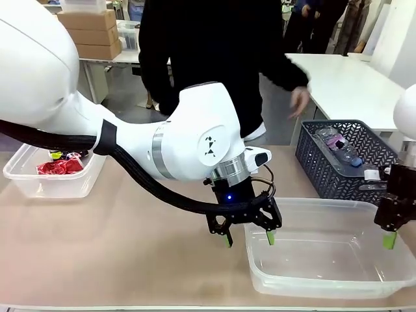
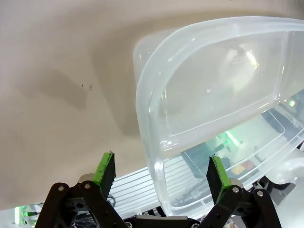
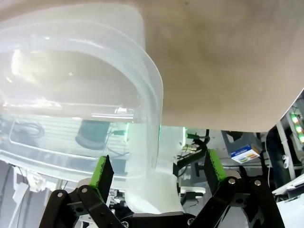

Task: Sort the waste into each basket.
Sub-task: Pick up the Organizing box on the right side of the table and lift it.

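Both end effectors are released, jaws wide, nothing held.

Left end effector straddles the left wall of the empty tub at the worktop's near right corner, one pad outside and one inside. Right end effector straddles the tub's wall near a right-hand corner in the same way. Contact with either wall cannot be told.

Judged step: a two-arm hold on the empty tub.

- Seat each wall deep between the pads, under the rolled rim, before closing.
- Close both sides together, or the light tub is likely to skate along the worktop.
- The wall looks thin and slick, so expect flex; keep both holds level in any lift.

Waste, relative to the end effectors:

- A bottle lies in the grey basket at the far right, beyond the empty tub. It is nearer the right end effector and apart from both.
- Red wrappers lie in the left tub at the left edge, well apart from both end effectors.
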Robot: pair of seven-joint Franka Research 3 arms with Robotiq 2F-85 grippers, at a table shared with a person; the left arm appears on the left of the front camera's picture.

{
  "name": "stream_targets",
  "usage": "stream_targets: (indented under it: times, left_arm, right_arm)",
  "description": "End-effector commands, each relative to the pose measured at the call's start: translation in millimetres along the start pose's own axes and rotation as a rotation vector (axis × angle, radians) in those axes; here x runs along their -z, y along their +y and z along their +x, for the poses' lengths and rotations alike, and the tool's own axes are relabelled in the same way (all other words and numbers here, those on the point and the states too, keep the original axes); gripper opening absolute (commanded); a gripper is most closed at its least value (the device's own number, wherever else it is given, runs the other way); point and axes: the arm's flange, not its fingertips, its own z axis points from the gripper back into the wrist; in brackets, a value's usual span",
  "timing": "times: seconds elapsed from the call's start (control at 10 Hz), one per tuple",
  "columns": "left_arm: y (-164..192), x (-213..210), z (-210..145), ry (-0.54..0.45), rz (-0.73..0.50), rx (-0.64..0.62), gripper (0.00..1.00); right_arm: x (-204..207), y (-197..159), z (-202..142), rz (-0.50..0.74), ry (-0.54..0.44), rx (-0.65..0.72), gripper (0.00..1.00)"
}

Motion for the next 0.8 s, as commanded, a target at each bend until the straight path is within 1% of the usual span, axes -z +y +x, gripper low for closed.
stream_targets:
  times: [0.0, 0.1, 0.2, 0.3, 0.4, 0.5, 0.7]
  left_arm:
    - [-3, -1, 1, -0.007, -0.006, -0.043, 1.00]
    - [-3, -1, 1, -0.004, -0.001, -0.051, 1.00]
    - [-3, -2, 1, -0.006, -0.002, -0.040, 0.94]
    - [-3, -3, 1, -0.007, 0.008, -0.049, 0.40]
    - [-3, -4, 1, -0.005, 0.013, -0.055, 0.34]
    - [-3, -5, 1, -0.010, 0.014, -0.058, 0.00]
    - [-3, -7, 1, -0.021, 0.023, -0.067, 0.00]
  right_arm:
    - [72, 9, -37, -0.017, -0.037, -0.015, 1.00]
    - [73, 10, -37, -0.016, -0.044, -0.016, 1.00]
    - [76, 12, -37, 0.004, -0.053, -0.023, 1.00]
    - [80, 15, -36, 0.005, -0.053, -0.033, 0.52]
    - [85, 17, -34, 0.007, -0.042, -0.025, 0.48]
    - [90, 19, -32, 0.017, -0.033, -0.002, 0.00]
    - [96, 19, -33, 0.024, -0.024, -0.003, 0.00]
